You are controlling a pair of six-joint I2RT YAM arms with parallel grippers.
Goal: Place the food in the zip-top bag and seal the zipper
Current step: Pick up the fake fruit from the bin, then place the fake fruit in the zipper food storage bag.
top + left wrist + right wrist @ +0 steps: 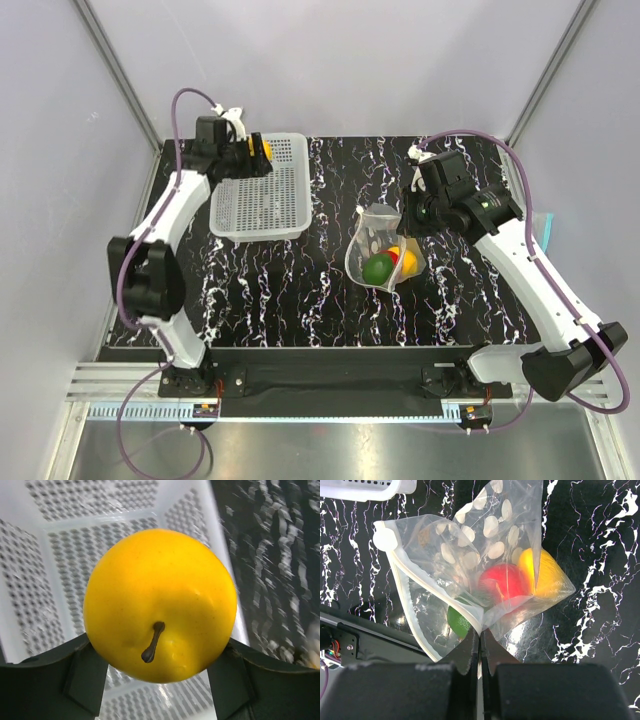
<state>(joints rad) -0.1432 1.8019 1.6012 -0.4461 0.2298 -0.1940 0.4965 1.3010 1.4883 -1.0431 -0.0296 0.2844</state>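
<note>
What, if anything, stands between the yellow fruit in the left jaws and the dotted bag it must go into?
Only the white basket's right wall. The yellow fruit hangs over the basket, and whether it clears that wall is unclear. Beyond it, only table shows before the zip-top bag, pinched by the right jaws.

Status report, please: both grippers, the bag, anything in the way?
Left gripper shut on yellow fruit, over white basket. Right gripper shut on zip-top bag edge, mouth open. Inside: red fruit, green fruit, second yellow fruit. Nothing seen blocking.
</note>
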